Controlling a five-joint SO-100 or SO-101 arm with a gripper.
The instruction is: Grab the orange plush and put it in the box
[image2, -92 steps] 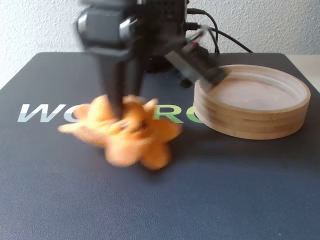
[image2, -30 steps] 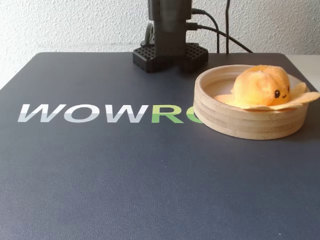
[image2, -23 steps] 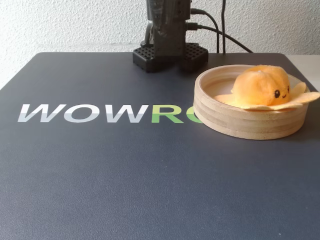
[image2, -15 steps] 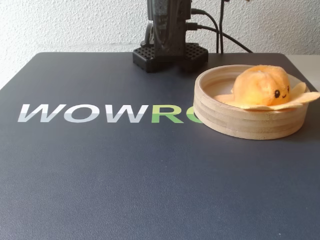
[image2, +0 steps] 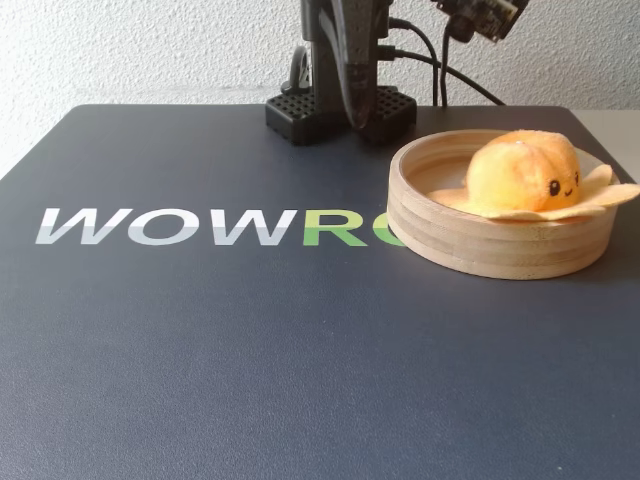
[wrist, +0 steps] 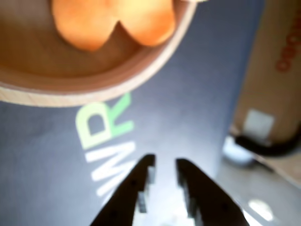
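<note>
The orange plush (image2: 525,172), a small yellow-orange octopus with black eyes, sits in the box (image2: 470,245), a shallow round wooden tray at the right of the fixed view. One tentacle hangs over the right rim. In the wrist view the plush (wrist: 113,21) lies in the box (wrist: 89,92) at the top, blurred. My gripper (wrist: 164,162) is at the bottom of the wrist view, above the dark mat and apart from the box. Its jaws stand a little apart with nothing between them.
A dark mat (image2: 200,350) with white and green lettering (image2: 200,225) covers the table. The arm's black base (image2: 340,105) stands at the back with cables. In the wrist view a cardboard object (wrist: 277,70) and a black cable (wrist: 263,147) are at the right.
</note>
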